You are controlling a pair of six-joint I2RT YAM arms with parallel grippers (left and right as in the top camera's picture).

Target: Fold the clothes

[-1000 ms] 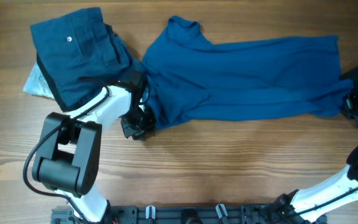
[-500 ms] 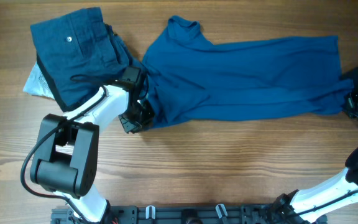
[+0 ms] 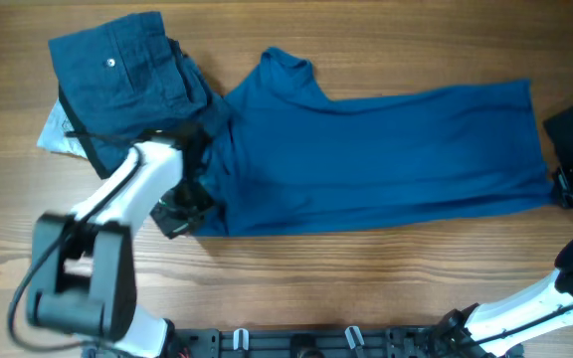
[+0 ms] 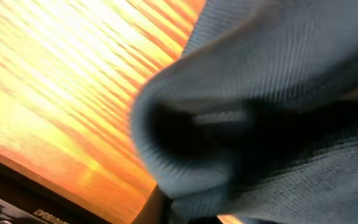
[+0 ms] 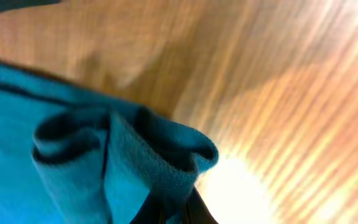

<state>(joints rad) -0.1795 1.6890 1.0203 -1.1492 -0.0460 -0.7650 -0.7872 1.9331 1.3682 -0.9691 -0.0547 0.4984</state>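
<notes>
- I count two garments: one mid-blue collared cloth shirt (image 3: 386, 149) and one pair of folded dark teal-blue trousers (image 3: 122, 85) with one small white button (image 3: 111, 63).
- I have two grippers, one at each lower corner of the shirt, which lies flat on the wooden table (image 3: 366, 288) stretched between them.
- My left gripper (image 3: 180, 211) sits low at the collar end, closed on a bunched fold of the shirt. The cloth fills the right side of my left wrist view and partly hides my fingers.
- My right gripper (image 3: 568, 189) pinches a doubled fold of the hem corner.
- My left arm (image 3: 132, 184) reaches out bent at the elbow.
- The trousers lie just beyond my left gripper, over a pale grey cloth (image 3: 56, 129).
</notes>
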